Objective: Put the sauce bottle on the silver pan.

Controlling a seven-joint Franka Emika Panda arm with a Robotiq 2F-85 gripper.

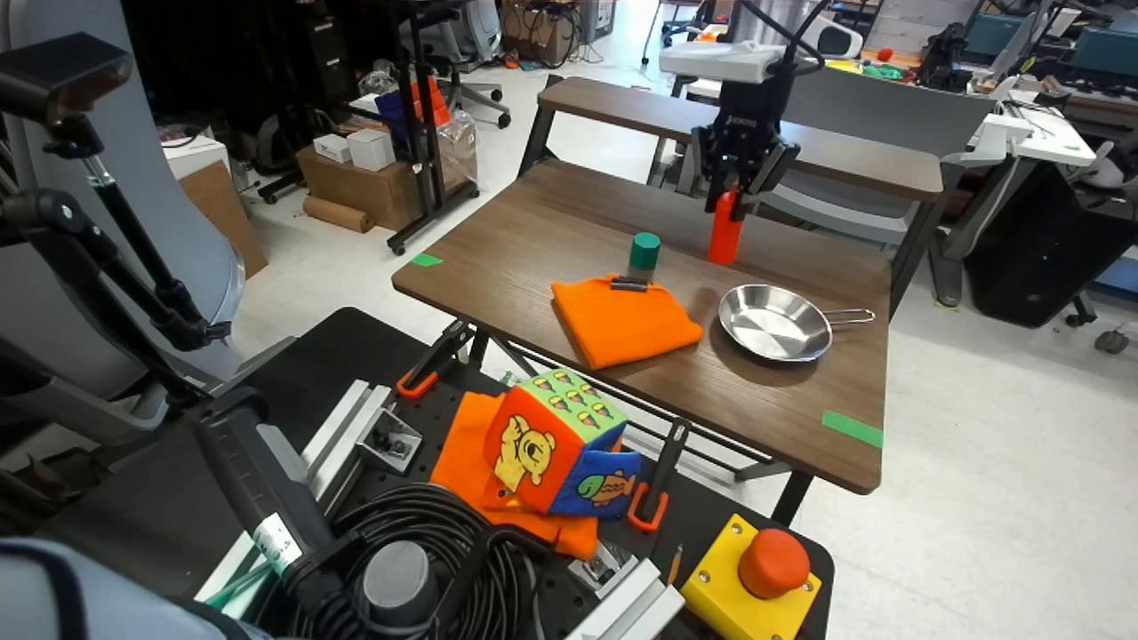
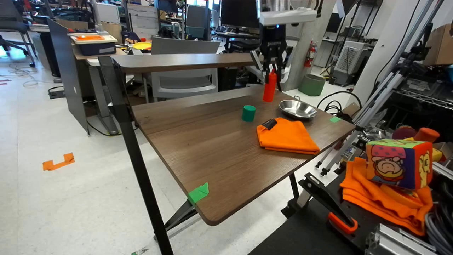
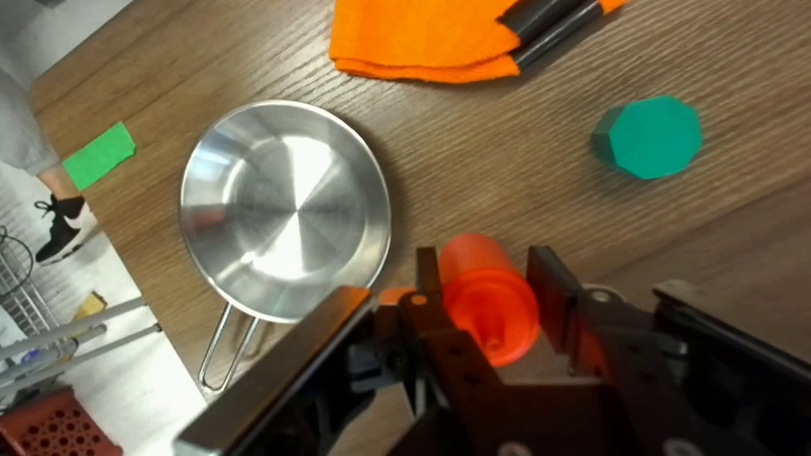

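Observation:
The sauce bottle (image 1: 725, 242) is red-orange and stands upright on the brown table. It also shows in another exterior view (image 2: 269, 91), and in the wrist view (image 3: 491, 304) I look down on its top. My gripper (image 3: 485, 259) points down with a finger on each side of the bottle's upper part. The left finger is close against it in the wrist view, and a narrow gap shows beside the right finger. The silver pan (image 1: 773, 324) lies beside the bottle with its bare inside showing; it also appears in the wrist view (image 3: 288, 209), with its wire handle.
A green cylinder (image 1: 645, 253) stands near the bottle. A folded orange cloth (image 1: 627, 324) with a black clip lies toward the table's front edge. A raised shelf (image 1: 658, 111) runs along the far side. Green tape (image 1: 852, 428) marks the table's corners.

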